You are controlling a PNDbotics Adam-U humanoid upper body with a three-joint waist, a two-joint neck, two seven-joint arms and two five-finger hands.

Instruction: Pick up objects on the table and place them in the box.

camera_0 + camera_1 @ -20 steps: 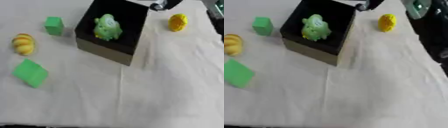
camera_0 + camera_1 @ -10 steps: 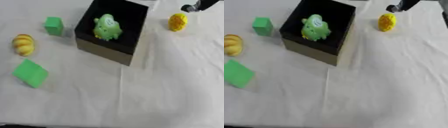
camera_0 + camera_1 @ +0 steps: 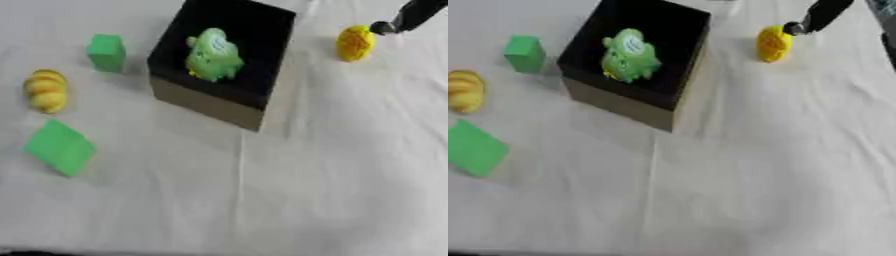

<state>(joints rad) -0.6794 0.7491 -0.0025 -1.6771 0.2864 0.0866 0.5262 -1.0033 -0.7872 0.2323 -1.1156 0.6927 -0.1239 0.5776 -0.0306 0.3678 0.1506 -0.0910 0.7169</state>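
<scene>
The right hand (image 3: pixel 815 16) shows only a dark fingertip beside the small yellow toy (image 3: pixel 773 44), so I cannot tell its grasp. The toy lies on the white cloth (image 3: pixel 754 165), right of the black box (image 3: pixel 623 102). It looks light, rounded and bumpy, best pinched across its middle.

I think I am at a test table: a plain white cloth (image 3: pixel 332 165) with toy blocks (image 3: pixel 106 51) and a black box (image 3: pixel 223 60)

White cloth (image 3: pixel 332 165) over table.
</scene>
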